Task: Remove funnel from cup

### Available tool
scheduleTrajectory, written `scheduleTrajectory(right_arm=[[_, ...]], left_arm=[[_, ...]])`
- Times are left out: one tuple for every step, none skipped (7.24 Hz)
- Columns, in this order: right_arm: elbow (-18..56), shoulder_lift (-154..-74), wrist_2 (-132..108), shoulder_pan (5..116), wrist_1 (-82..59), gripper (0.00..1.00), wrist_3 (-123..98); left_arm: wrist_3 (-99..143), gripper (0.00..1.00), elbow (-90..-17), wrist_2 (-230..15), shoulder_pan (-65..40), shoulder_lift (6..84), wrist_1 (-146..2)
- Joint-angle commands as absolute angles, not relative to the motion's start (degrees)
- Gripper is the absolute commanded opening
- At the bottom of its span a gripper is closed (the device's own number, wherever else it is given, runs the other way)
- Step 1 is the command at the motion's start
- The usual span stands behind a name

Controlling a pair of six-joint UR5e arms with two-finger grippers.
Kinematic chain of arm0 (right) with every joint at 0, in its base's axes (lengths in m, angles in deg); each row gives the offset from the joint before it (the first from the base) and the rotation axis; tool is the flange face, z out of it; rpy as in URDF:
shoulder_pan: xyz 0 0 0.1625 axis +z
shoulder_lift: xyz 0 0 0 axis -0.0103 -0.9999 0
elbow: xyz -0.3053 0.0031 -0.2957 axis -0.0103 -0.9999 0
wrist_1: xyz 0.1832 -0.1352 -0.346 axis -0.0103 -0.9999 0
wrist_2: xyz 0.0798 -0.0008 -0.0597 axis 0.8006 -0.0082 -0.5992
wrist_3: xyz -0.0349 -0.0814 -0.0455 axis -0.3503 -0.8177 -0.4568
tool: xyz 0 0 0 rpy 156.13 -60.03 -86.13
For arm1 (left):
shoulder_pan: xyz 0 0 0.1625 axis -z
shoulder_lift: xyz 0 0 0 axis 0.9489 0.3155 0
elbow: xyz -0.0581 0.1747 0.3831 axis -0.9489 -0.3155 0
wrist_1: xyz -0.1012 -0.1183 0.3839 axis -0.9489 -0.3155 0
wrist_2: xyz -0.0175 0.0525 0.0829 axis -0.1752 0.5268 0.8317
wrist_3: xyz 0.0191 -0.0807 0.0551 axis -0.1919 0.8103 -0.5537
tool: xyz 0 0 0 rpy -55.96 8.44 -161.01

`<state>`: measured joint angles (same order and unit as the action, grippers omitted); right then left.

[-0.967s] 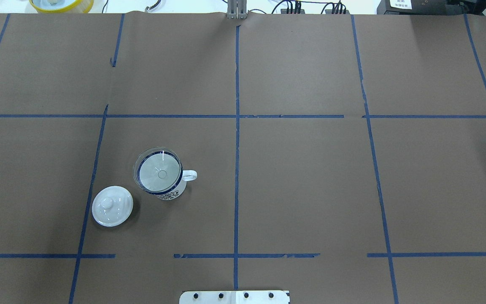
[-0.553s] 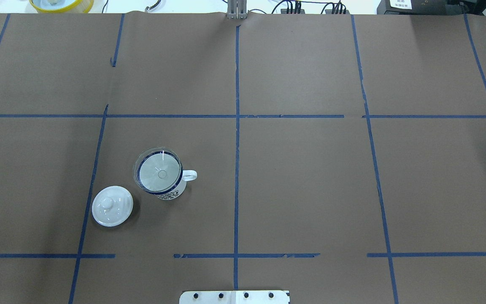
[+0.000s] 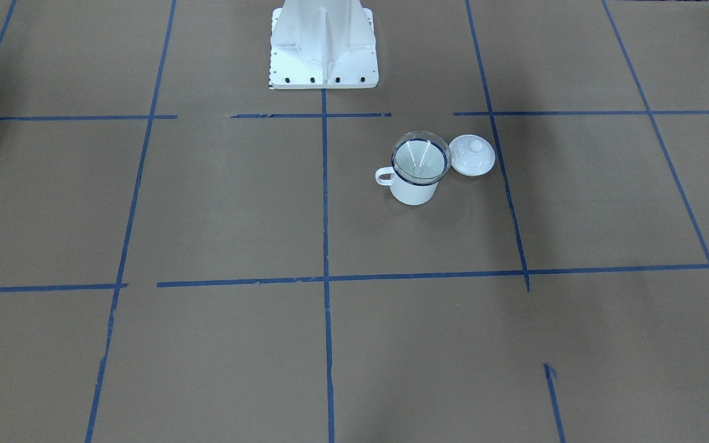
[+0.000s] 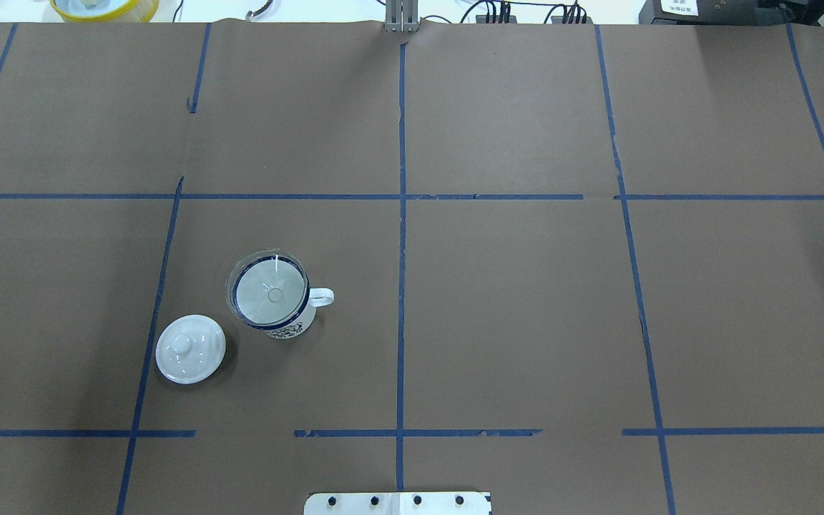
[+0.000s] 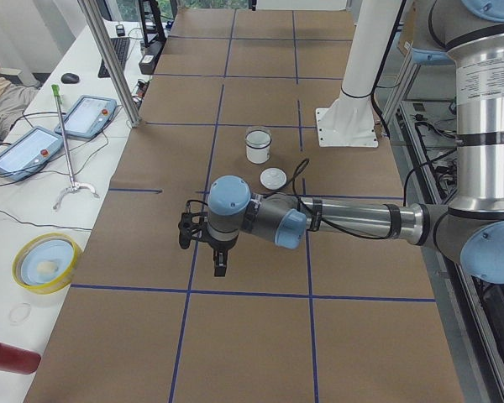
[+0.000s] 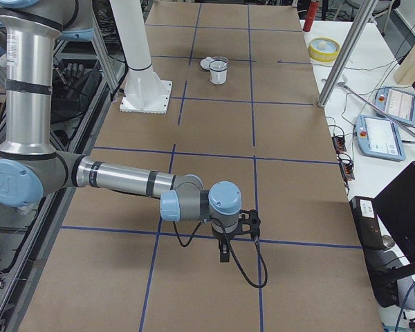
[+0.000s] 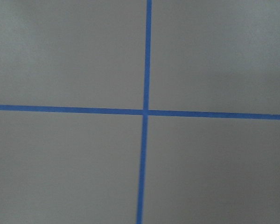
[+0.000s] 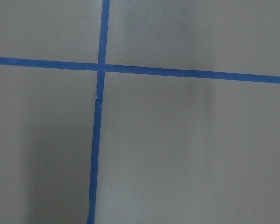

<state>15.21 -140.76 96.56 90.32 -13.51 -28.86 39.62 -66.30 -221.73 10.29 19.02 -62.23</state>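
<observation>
The funnel [image 4: 270,293] sat in the upright cup [image 4: 289,330] on the table's [image 4: 526,322] left half, with a white lid [image 4: 190,349] just beside it. The left gripper [image 5: 206,248] and right gripper [image 6: 236,238] hung well apart from the cup. The state of their jaws could not be told.

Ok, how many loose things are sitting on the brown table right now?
3. A white cup on the robot's left half of the table, a clear funnel seated in its mouth, and a white lid lying beside the cup. I see no others.
</observation>
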Motion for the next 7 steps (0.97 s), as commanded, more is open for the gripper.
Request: scheduleTrajectory(right_arm=[[15.2,-140.8,96.6,90.3,-13.5,1.0,-28.9],[15.2,-140.8,96.6,90.3,-13.5,1.0,-28.9],[15.2,-140.8,96.6,90.3,-13.5,1.0,-28.9],[15.2,-140.8,96.6,90.3,-13.5,1.0,-28.9],[15.2,-140.8,96.6,90.3,-13.5,1.0,-28.9],[15.2,-140.8,96.6,90.3,-13.5,1.0,-28.9],[15.2,-140.8,96.5,90.3,-13.5,1.0,-28.9]], left_arm=[[66.4,0.99,-75.1,-220.3,-2.3,22.0,-62.9],[75.7,0.93,-78.9,-217.4,-7.4,24.1,-62.5],[86.9,0.93,-82.4,-215.4,-12.7,25.8,-62.4],[94.6,0.96,-82.5,-215.3,-16.0,30.9,-60.0],[99.8,0.98,-82.3,-213.6,-18.8,39.2,-52.1],[102.4,0.99,-81.4,-206.8,-23.8,49.6,-40.0],[105.6,0.99,-79.9,-202.4,-29.0,55.4,-33.8]])
